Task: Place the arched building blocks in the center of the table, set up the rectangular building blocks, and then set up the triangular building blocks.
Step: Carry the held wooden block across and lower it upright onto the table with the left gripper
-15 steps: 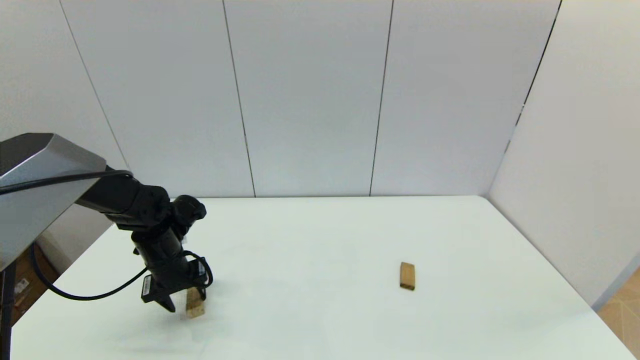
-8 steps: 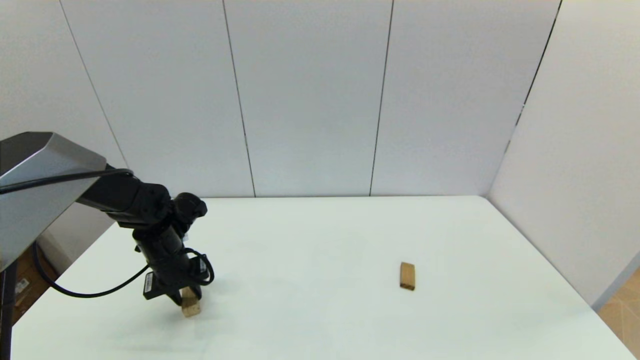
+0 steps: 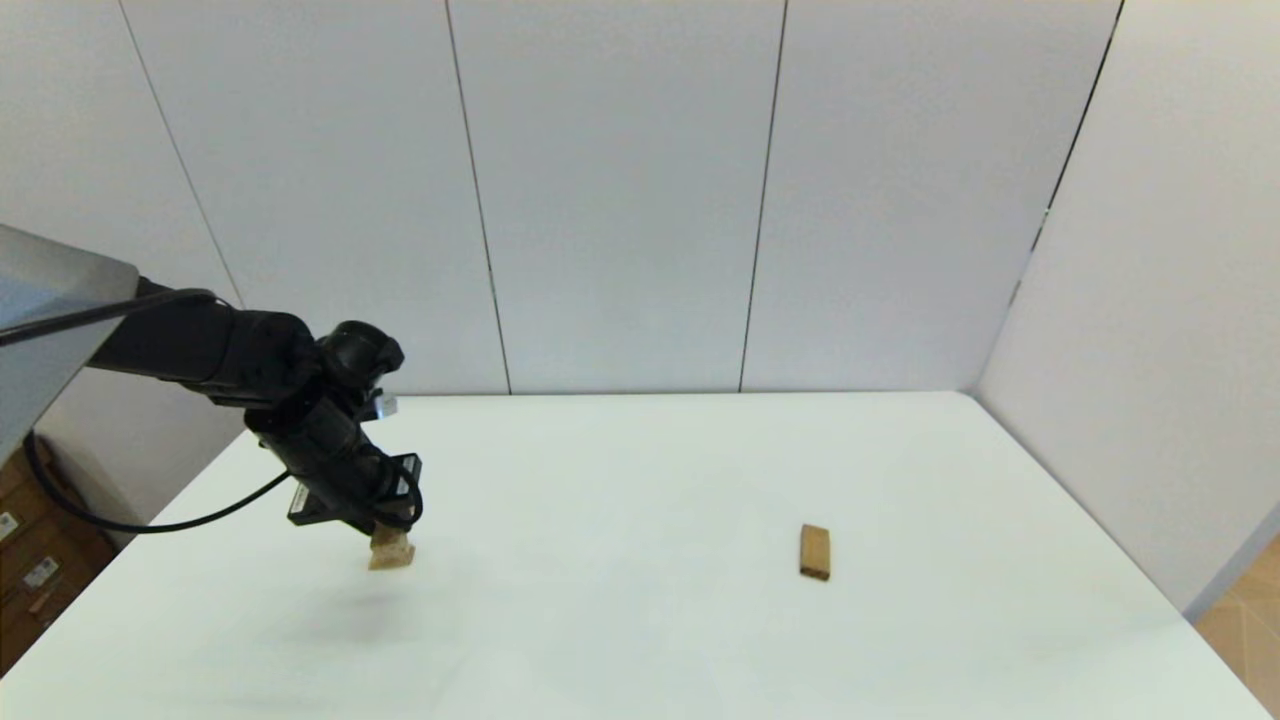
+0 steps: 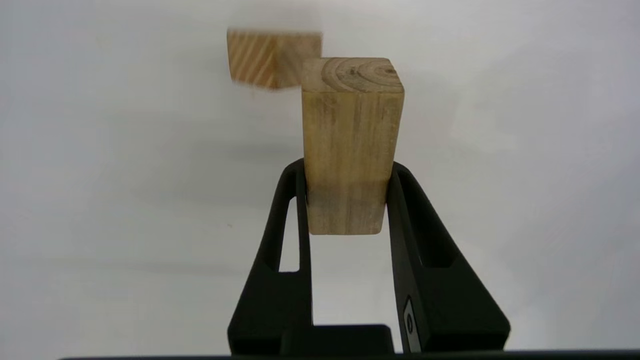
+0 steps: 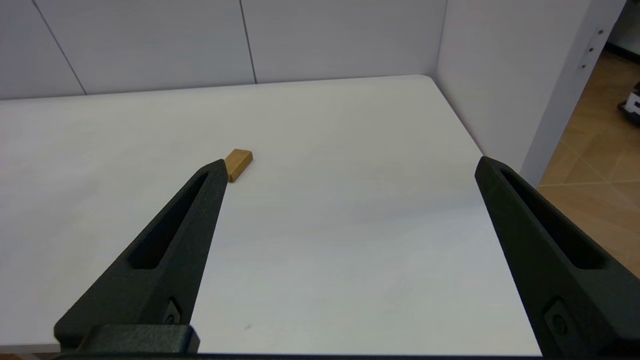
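My left gripper [image 3: 384,532] hangs above the left part of the table [image 3: 640,640], shut on the pale tan arched block [image 3: 391,552]. In the left wrist view the arched block [image 4: 351,145] stands out endwise between the two black fingers [image 4: 292,225], its ringed end grain facing away. Beyond it lies a small blurred tan block [image 4: 265,57], seemingly the triangular block; the head view shows it just below the held block. The darker rectangular slab [image 3: 815,552] lies flat right of centre. It shows past my open right gripper [image 5: 350,161] as a small brown slab [image 5: 238,163].
White wall panels close the table at the back and on the right. The table's right edge [image 5: 465,125] drops to a wooden floor. Cardboard boxes [image 3: 30,560] stand on the floor beyond the left edge.
The left gripper has risen from the table with the arched block in it, lifting it clear of the surface and a little farther back. The rectangular slab has not moved.
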Motion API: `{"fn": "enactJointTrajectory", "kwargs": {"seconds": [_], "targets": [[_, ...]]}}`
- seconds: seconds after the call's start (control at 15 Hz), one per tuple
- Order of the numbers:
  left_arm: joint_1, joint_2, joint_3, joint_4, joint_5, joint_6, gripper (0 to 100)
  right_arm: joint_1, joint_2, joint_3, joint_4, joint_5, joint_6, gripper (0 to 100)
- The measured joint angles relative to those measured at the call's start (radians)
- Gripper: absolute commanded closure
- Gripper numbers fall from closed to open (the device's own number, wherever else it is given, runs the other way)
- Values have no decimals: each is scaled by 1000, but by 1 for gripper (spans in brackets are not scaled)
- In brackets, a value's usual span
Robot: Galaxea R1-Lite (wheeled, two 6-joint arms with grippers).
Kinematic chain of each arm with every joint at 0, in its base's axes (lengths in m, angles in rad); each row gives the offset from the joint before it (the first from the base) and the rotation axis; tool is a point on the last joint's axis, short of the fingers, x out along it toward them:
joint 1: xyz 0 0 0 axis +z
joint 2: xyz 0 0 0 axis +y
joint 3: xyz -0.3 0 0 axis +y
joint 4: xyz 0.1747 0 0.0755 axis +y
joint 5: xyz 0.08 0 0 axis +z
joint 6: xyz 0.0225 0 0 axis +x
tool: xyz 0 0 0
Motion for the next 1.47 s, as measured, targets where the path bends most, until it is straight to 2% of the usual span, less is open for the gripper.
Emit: {"fn": "enactJointTrajectory", "kwargs": {"seconds": [0.4,0.8,1.0,1.27,1.47], "targets": [[-19,-15,-120,23,-5,602,100,0,0,0,0,0,0,0],[-150,50,-302,182,-8,1179,100,0,0,0,0,0,0,0],[-249,78,-330,193,-12,1288,100,0,0,0,0,0,0,0],[-405,129,-356,196,-11,1289,100,0,0,0,0,0,0,0],[-472,185,-398,195,-10,1285,100,0,0,0,0,1,0,0]]}}
